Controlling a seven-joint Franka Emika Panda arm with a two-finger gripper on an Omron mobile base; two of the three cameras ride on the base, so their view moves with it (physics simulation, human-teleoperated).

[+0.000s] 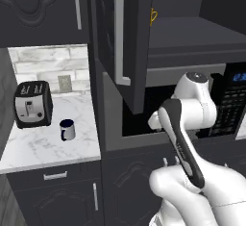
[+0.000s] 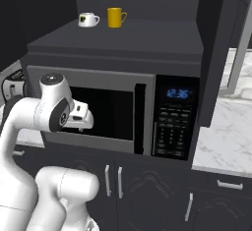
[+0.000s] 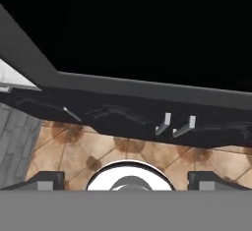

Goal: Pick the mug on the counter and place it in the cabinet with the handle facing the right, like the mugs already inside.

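**Hanging in front of the microwave, mug on the marble**

Pointing down along the hand view, the gripper [image 3: 126, 178] shows two dark finger tips [image 3: 47, 180] set wide apart at the bottom edge, with nothing between them: the pincer is released and holds nothing. Past the tips lie a brown tiled floor [image 3: 147, 154] and the low dark cabinets [image 3: 123, 119] with short silver pulls.

In the base views the white arm [image 1: 185, 124] is folded close in front of the microwave [image 2: 115, 112], its wrist level with the dark glass door. The microwave's blue display [image 2: 177, 93] carries lit digits, too blurred to read for certain; the keypad below it has small pale markings that cannot be made out.

Off to the arm's left, the mug [image 1: 67, 129] stands upright on the counter [image 1: 43, 148], well apart from the gripper, white with a dark rim. Its handle [image 1: 63, 133] points to the left. A toaster [image 1: 32, 104] sits just behind and to its left, near the tiled wall.

Higher and farther back, the cabinet [image 1: 192, 32] stands open above the microwave, its door [image 1: 122, 42] swung out with the long silver bar. Inside, a white mug [image 2: 88, 19] with a dark mark on its side and a yellow mug [image 2: 115, 17] stand side by side, handles to the right.
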